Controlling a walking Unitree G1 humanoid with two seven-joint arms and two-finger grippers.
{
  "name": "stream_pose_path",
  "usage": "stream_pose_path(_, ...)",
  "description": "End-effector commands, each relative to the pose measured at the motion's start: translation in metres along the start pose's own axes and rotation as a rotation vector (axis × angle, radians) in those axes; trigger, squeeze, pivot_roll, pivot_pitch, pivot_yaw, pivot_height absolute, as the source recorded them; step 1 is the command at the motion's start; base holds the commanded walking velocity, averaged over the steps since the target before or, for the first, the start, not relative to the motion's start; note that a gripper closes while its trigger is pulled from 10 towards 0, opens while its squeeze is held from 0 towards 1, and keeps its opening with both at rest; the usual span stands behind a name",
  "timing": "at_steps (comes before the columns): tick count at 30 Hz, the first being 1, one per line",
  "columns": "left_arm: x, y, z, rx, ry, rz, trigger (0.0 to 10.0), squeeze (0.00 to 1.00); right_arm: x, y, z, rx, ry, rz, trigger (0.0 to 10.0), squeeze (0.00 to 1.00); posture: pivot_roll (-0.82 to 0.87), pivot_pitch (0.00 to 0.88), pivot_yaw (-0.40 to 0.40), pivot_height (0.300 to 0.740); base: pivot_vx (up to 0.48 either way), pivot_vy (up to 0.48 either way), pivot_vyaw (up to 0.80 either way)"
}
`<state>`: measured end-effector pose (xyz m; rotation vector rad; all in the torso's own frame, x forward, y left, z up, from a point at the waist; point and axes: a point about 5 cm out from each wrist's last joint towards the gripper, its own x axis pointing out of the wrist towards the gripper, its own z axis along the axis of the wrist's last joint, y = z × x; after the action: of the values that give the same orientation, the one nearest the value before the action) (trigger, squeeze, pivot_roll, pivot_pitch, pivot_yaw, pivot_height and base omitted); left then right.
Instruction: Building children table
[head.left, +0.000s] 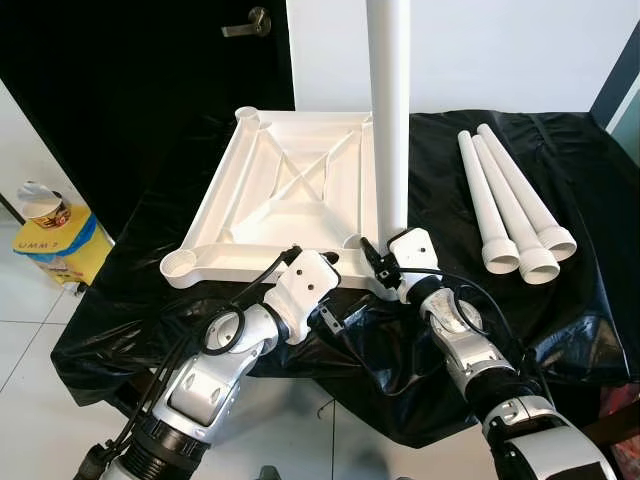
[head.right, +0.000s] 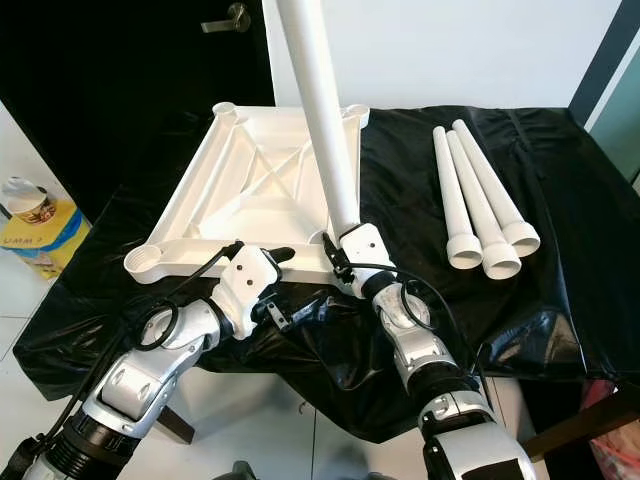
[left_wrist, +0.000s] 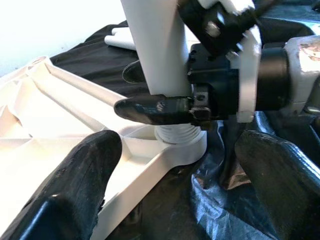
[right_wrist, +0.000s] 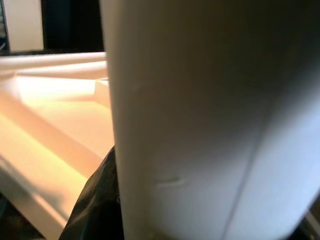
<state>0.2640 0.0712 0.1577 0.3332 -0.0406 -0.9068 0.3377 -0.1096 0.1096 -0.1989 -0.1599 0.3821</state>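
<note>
the right gripper (left_wrist: 165, 95) has its jaws clamped on the upright table leg (head.left: 387, 110), whose threaded end sits in the near corner socket of the upturned white table top (head.left: 290, 190), with the left gripper's (left_wrist: 175, 190) jaws apart; a tilted leg could cross-thread or topple.

Silver jointed arms, white wrist housings, looping black cables, long glossy black fingers (left_wrist: 155, 107).

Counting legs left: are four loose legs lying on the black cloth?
No, three loose legs lie there; the fourth leg stands upright in the right gripper.
</note>
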Motion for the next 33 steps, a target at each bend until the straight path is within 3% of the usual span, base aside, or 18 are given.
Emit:
stream_pose_path(1,-0.001,-0.004,-0.003,0.002,0.020,-0.046,10.0,0.00,-0.011,0.003,-0.029,0.088,0.174,-0.012,10.0,0.00,0.06,0.020,0.004,0.740,0.000,0.000,0.00)
stream_pose_path(19,-0.001,-0.003,-0.002,0.010,0.020,-0.044,10.0,0.00,-0.012,-0.008,-0.041,0.179,0.278,-0.142,10.0,0.00,0.06,0.017,0.005,0.740,0.000,0.000,0.00)
stream_pose_path(33,0.001,-0.003,-0.001,0.012,0.015,-0.040,10.0,0.00,-0.019,-0.006,-0.049,0.228,0.348,-0.504,10.0,0.00,0.06,0.011,-0.001,0.740,0.000,0.000,0.00)
